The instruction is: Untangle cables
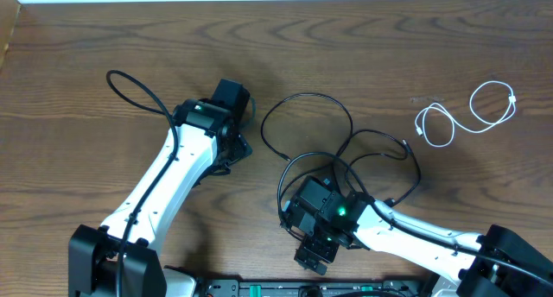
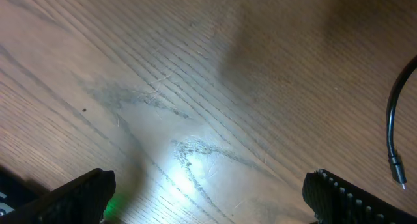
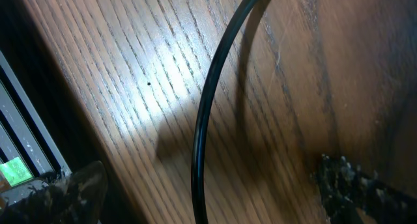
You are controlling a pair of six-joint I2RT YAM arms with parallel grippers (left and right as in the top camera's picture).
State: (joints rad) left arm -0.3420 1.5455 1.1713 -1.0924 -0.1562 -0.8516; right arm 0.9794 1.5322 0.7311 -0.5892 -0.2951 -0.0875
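Note:
Several black cables (image 1: pixel 346 146) lie looped over one another on the wooden table (image 1: pixel 78 150), right of centre. A white cable (image 1: pixel 467 116) lies apart in loose loops at the far right. My right gripper (image 1: pixel 309 245) hangs low near the table's front edge, at the near end of the black tangle. In the right wrist view the right gripper (image 3: pixel 215 188) is open, and a black cable (image 3: pixel 208 100) runs on the wood between its fingers, touching neither. My left gripper (image 1: pixel 232 100) is left of the tangle. The left gripper (image 2: pixel 215 198) is open over bare wood, with a black cable end (image 2: pixel 391 126) off to its right.
A thick black arm wire (image 1: pixel 134 90) loops out to the left of the left arm. The table's front edge with a metal rail (image 3: pixel 26 165) lies just beside the right gripper. The far edge of the table (image 1: pixel 276 2) meets a white wall.

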